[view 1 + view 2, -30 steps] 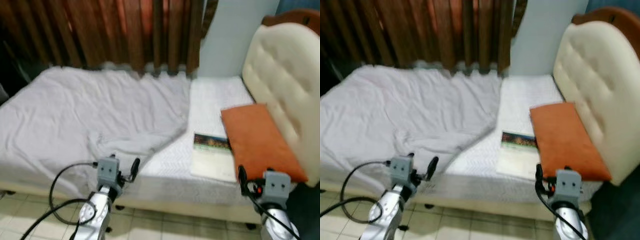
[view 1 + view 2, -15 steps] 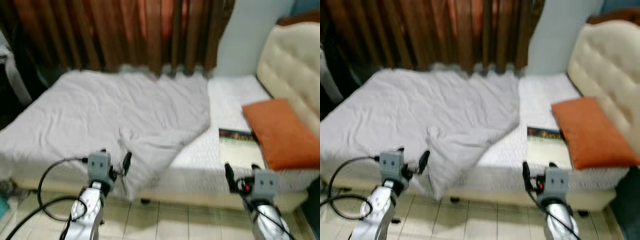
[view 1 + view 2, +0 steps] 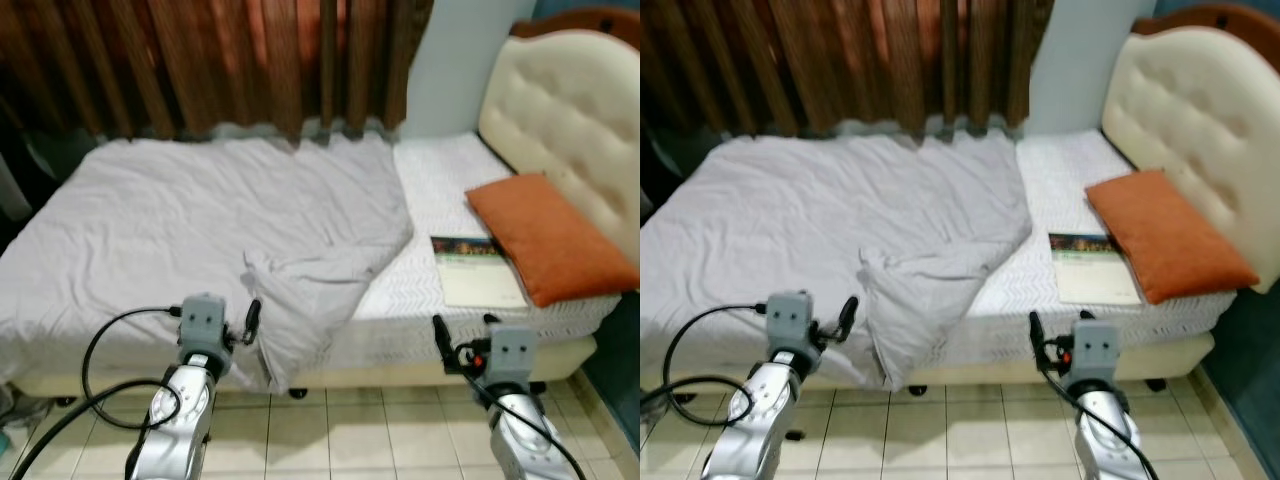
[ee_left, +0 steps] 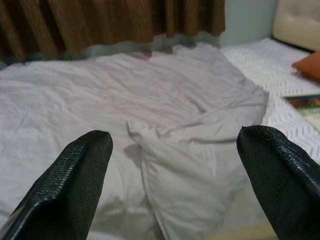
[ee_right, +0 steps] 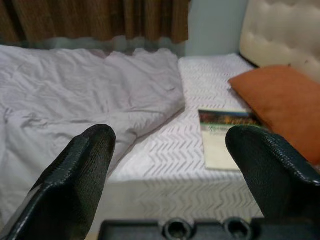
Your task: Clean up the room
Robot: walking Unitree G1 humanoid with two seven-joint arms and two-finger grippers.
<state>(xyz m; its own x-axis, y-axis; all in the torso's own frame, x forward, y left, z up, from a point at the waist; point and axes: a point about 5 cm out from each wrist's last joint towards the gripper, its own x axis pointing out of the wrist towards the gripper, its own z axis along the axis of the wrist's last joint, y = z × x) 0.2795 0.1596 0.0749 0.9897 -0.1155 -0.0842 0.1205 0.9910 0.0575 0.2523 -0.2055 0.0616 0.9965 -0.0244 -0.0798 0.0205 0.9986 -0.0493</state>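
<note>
Crumpled sheet [image 3: 300, 290] is noted hanging over the bed [image 3: 420, 340] edge; book [image 3: 475, 272] lies beside pillow [image 3: 550, 235]. Left claw [image 4: 170, 165] and right claw [image 5: 170, 165] are held spread, empty. Sheet corner should be gripped squarely

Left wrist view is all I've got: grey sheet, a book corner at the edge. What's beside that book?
Observer: An orange pillow lies against the book, on the headboard side.
Operator: Is there a headboard, then?
Observer: Yes, a cream tufted headboard stands behind the pillow, with a dark wood rim on top.
Operator: Where is the right gripper?
Observer: The right gripper is open, low in front of the mattress edge, facing the book.
Operator: And does the sheet hang off the bed?
Observer: One folded corner of the grey sheet droops over the front edge toward the tiled floor.
</note>
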